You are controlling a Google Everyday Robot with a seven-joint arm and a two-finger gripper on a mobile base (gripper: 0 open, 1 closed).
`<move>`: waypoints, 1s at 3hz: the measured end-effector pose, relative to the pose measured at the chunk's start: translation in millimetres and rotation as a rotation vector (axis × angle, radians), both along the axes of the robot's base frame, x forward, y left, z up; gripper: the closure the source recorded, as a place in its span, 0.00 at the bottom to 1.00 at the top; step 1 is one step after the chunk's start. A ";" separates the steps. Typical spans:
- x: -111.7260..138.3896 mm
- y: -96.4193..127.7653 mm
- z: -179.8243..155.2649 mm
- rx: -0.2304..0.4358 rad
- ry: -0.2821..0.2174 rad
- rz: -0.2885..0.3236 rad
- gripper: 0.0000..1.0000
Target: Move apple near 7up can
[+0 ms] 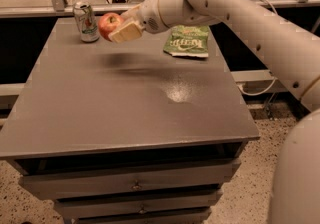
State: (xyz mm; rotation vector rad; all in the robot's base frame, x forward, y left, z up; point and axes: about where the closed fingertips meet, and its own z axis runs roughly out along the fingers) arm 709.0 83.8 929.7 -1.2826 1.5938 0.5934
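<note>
The cream-coloured two-finger gripper (118,28) hangs over the far left corner of the table, closed on a round red apple (109,24) with a yellowish patch. One flat, pale finger (126,31) lies across the apple's near right side; the other is mostly hidden behind the fruit. The apple is held clear of the top, and a soft dark shadow (125,60) lies on the surface below and a little nearer the camera.

Just to the apple's left stands the small silver-white 7up can (86,21) with green and red markings, upright near the table's back edge. The two look almost edge to edge, though whether they touch cannot be told.

The thick white arm (235,13) reaches in from the right, passing above a flat green chip bag (187,41) that lies on the far right part of the top, well apart from the can. The grey flat-topped table (100,118) has drawers (136,186) with small knobs in its front, and it stands on a speckled floor (250,193).
</note>
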 end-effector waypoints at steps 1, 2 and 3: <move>41.9 27.5 -10.6 -0.009 0.029 -0.016 1.00; 64.2 45.6 -27.1 -0.025 0.067 -0.026 1.00; 77.8 55.2 -44.8 -0.028 0.114 -0.038 0.98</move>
